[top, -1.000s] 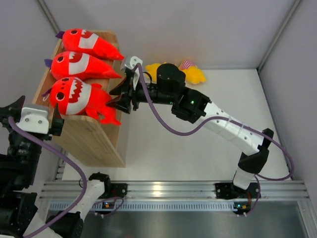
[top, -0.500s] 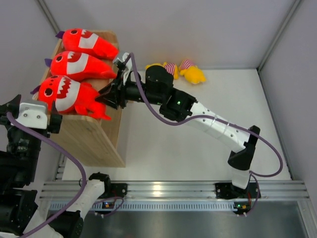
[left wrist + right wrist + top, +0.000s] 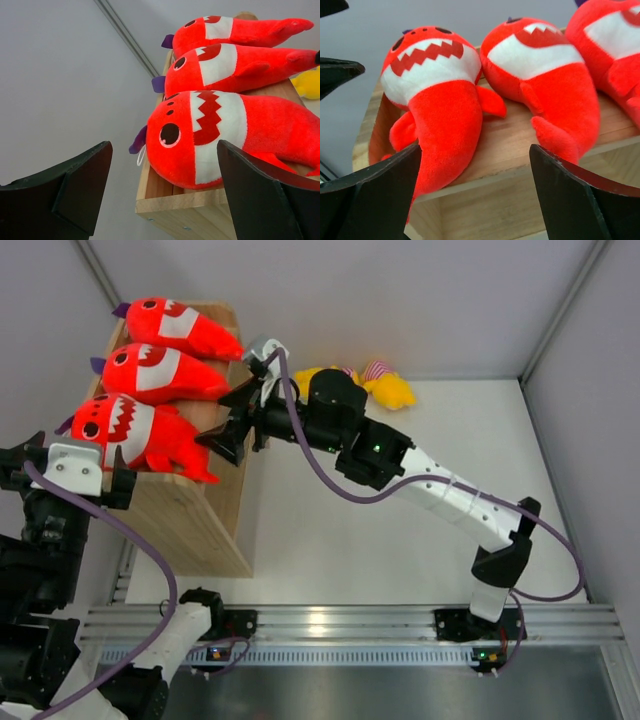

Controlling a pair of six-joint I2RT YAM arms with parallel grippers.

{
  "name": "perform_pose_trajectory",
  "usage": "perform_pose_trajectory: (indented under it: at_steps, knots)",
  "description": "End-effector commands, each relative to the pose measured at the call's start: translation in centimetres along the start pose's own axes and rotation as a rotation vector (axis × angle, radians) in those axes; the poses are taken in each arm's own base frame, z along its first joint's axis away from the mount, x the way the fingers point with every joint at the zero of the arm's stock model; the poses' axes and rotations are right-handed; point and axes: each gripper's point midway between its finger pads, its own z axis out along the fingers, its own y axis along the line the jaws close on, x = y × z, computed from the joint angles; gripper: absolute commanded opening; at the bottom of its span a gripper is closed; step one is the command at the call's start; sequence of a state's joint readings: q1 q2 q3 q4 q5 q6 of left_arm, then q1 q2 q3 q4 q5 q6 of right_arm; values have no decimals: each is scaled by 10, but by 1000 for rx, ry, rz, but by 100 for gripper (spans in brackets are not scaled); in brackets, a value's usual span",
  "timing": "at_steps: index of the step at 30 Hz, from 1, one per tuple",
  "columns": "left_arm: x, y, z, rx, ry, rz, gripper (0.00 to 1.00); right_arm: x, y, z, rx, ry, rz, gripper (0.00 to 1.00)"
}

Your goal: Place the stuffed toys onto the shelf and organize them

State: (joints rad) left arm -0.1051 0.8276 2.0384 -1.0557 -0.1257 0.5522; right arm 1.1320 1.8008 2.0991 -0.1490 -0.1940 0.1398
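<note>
Three red plush sharks lie side by side on the wooden shelf's point(image 3: 195, 520) tray top: far point(image 3: 185, 328), middle point(image 3: 160, 372) and near point(image 3: 135, 432). My right gripper point(image 3: 232, 425) is open and empty at the shelf's right edge, just off the near shark's tail. Its wrist view shows the near shark point(image 3: 440, 100), middle shark point(image 3: 545, 75) and shelf point(image 3: 520, 205) beyond the gripper point(image 3: 475, 150). My left gripper point(image 3: 68, 452) is open and empty at the shelf's left side, facing the near shark point(image 3: 225, 135). The yellow striped toys point(image 3: 390, 390) lie on the table behind my right arm, partly hidden.
The shelf stands against the left wall of a grey enclosure. An aluminium rail point(image 3: 350, 625) runs along the near edge. My right arm and its purple cable point(image 3: 330, 480) stretch across the white tabletop point(image 3: 400, 550) from the near right to the shelf.
The near shark has slid left, further onto the shelf top, so its tail overhangs the right edge less. My right gripper went in toward it, then drew back slightly.
</note>
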Motion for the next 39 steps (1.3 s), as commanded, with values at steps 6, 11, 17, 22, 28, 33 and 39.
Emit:
perform_pose_trajectory:
  at_steps: [6,11,17,22,28,33,39]
  knots:
    - [-2,37,-21,-211,7,-47,99,-93,10,-68,53,-161,-156,99]
    - [16,74,-54,-473,100,-58,98,-113,-39,-135,294,-146,-202,99]
    - [36,71,-62,-518,169,-31,99,-74,-151,-201,624,19,-113,99]
    - [60,67,-63,-561,262,-12,98,-13,-289,-298,954,94,66,99]
    - [76,70,-73,-639,341,8,98,57,-412,-367,1140,164,222,94]
    - [71,73,-72,-664,345,7,99,134,-496,-354,1071,235,335,93]
    - [66,75,-64,-669,347,-4,99,197,-565,-337,1040,125,639,90]
